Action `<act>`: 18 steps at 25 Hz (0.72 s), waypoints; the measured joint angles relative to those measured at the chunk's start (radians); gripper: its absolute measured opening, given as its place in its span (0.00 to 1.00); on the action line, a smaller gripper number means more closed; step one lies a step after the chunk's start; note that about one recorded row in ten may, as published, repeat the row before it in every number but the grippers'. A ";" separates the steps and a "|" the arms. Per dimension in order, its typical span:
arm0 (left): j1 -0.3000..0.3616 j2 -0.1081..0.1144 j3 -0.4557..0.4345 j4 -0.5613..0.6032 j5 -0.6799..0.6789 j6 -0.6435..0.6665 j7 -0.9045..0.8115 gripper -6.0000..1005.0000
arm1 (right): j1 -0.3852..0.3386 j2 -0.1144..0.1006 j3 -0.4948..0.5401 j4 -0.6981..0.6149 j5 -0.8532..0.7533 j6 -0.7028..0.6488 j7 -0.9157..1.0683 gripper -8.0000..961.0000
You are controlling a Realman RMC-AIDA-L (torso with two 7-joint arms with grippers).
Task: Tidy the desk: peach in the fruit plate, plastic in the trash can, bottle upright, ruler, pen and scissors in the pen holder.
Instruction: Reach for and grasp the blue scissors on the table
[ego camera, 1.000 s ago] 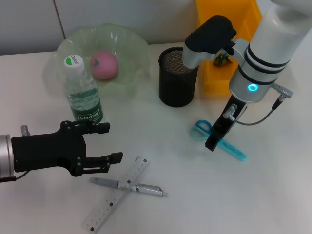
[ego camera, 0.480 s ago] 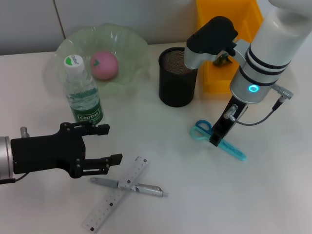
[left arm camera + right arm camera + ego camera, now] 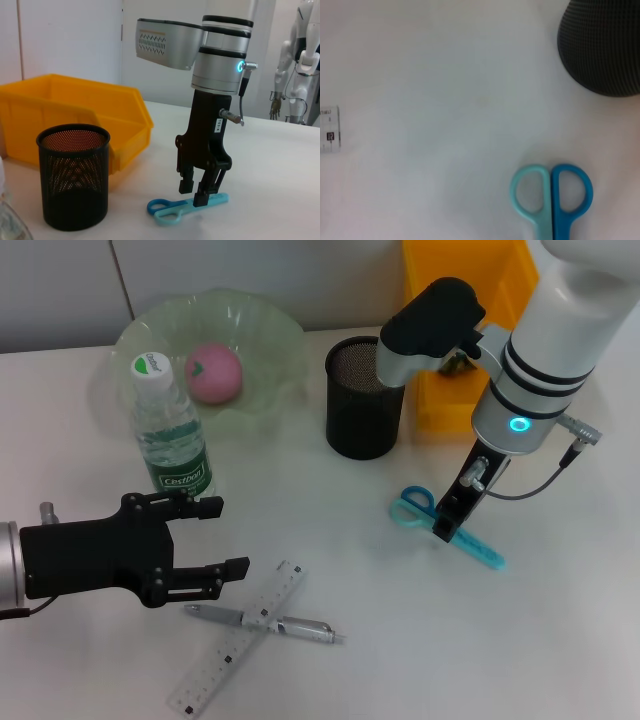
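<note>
The pink peach (image 3: 213, 372) lies in the pale green fruit plate (image 3: 268, 325). In front of the plate the bottle (image 3: 170, 436) stands upright. The black mesh pen holder (image 3: 365, 398) (image 3: 75, 180) (image 3: 602, 45) stands mid-table. The blue scissors (image 3: 478, 548) (image 3: 170, 210) (image 3: 551, 197) lie flat to its right. My right gripper (image 3: 447, 526) (image 3: 194, 194) stands upright on them, closed, one finger on each side of the blades. The ruler (image 3: 240, 635) and the pen (image 3: 270, 622) lie crossed near the front. My open left gripper (image 3: 215, 540) hovers just left of them, holding nothing.
A yellow bin (image 3: 465, 300) (image 3: 75, 110) stands behind the pen holder; a small greenish crumpled thing (image 3: 455, 360) in it is mostly hidden by my right arm. One end of the ruler (image 3: 329, 135) shows in the right wrist view.
My right gripper has shifted slightly to the right and settled over the scissors. The left gripper has barely moved.
</note>
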 joint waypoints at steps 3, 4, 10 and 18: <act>0.000 0.000 0.000 0.000 0.000 0.000 0.000 0.79 | 0.000 0.000 -0.003 0.000 0.002 0.000 0.001 0.39; 0.000 0.000 0.000 0.000 0.000 0.000 0.000 0.79 | 0.000 0.000 -0.003 0.000 0.002 0.001 0.001 0.41; 0.000 0.001 -0.002 0.000 0.000 0.000 0.000 0.79 | 0.000 0.000 -0.003 0.000 0.003 0.001 0.000 0.50; 0.000 0.001 -0.005 0.000 0.000 0.000 0.000 0.79 | -0.001 0.001 -0.003 0.016 0.006 0.013 -0.002 0.51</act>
